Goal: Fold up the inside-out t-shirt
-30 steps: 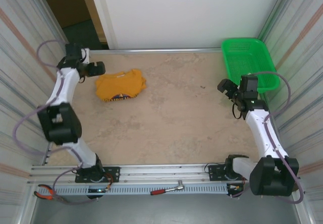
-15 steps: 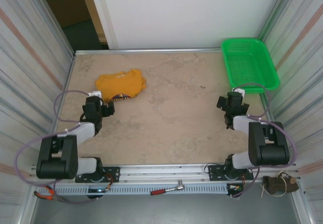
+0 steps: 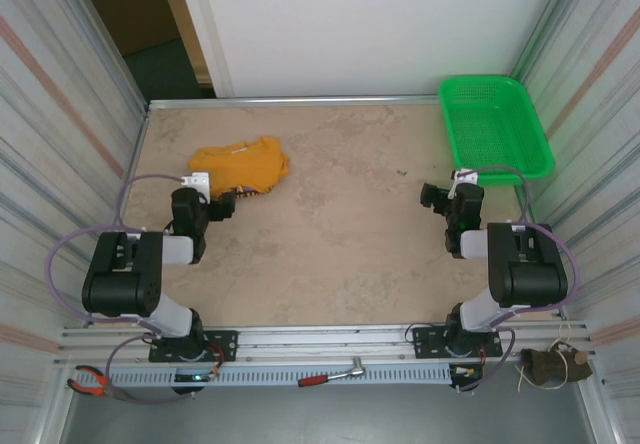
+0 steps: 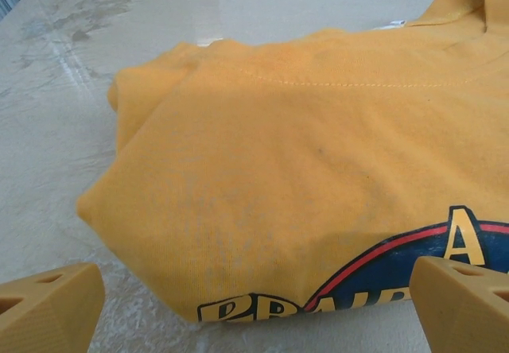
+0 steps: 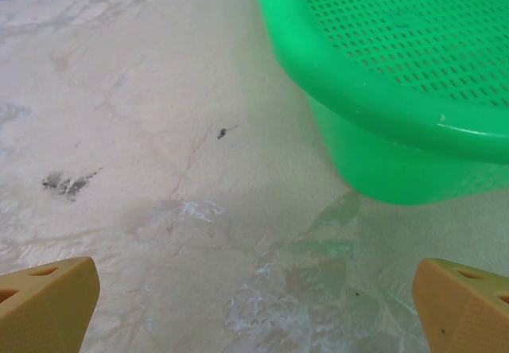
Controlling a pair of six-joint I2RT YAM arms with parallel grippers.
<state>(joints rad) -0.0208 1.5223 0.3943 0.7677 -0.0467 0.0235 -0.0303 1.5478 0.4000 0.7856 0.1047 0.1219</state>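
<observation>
While folded into a compact bundle, the soft orange-yellow short-sleeved cotton t-shirt [image 3: 240, 169] sits on the far-left part of the marbled beige tabletop [image 3: 340, 234], well apart from everything on the right side. Left wrist view: t-shirt [image 4: 318, 170] lies flat in layers, stitched seam running across the upper layer, collar opening at the far right. A navy printed logo [image 4: 413, 269] with a red arc and yellow letters shows along the near edge, facing up.

Left gripper [image 3: 222, 204] is low over the table just near of the shirt's near edge, pointing at it. Its tan fingers [image 4: 48, 305] are spread wide apart and hold nothing. Shirt edge sits between and just past the fingertips; contact with the cloth can't be told. Left arm is folded back close to its base.

Right gripper [image 3: 432, 196] is at the right side, low over bare tabletop [image 5: 143, 130], well apart from the shirt. Fingers [image 5: 465, 301] wide apart, nothing between them. Some dark smudges on the table surface ahead of it.

Green perforated plastic basket [image 3: 495, 119] stands in the far-right corner; in the right wrist view its wall [image 5: 374, 162] is just beyond and right of the gripper, not touching.

Red-handled pliers [image 3: 88, 384] and a red-handled ratchet wrench [image 3: 335, 374] lie on the metal rail at the near edge.
</observation>
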